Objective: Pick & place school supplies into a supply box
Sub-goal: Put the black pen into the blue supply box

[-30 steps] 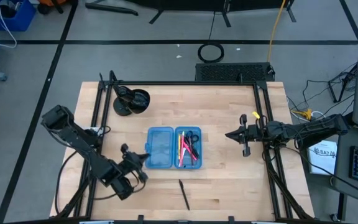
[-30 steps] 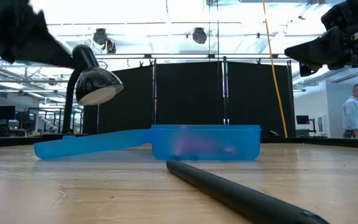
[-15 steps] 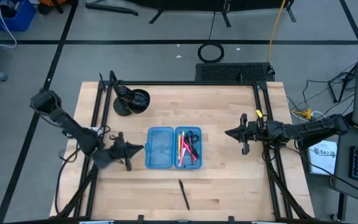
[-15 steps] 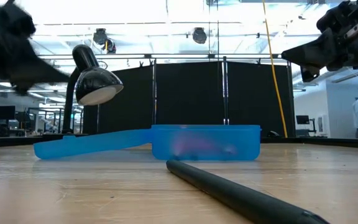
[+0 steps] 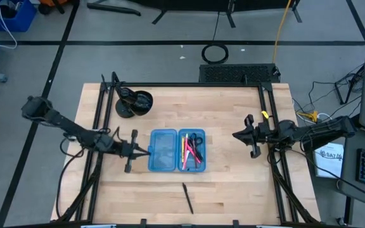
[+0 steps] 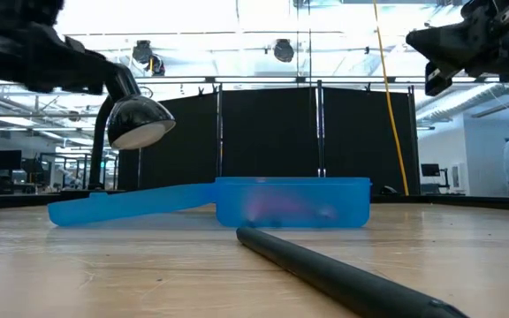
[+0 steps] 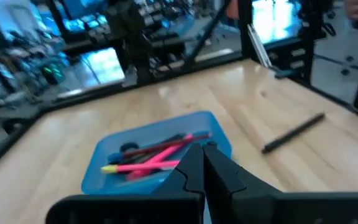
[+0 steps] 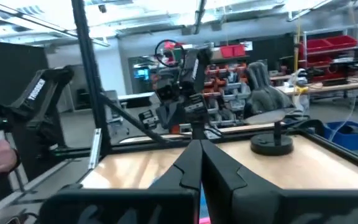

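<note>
Supply box (image 5: 177, 150) is lying open mid-table from above, scissors (image 5: 197, 140) and pens (image 5: 185, 152) sitting in its right half; a dark pen (image 5: 187, 197) is lying apart nearer the front edge. Left gripper (image 5: 146, 151) is hovering beside the box, right gripper (image 5: 235, 135) well apart. Each wrist view is showing its fingers (image 7: 199, 163) pressed together (image 8: 196, 159).

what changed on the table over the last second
The left gripper turned and rose a little at the left edge of the translucent blue plastic supply box, fingers shut, holding nothing. The right gripper, the box's contents and the loose dark pen stayed put.
</note>
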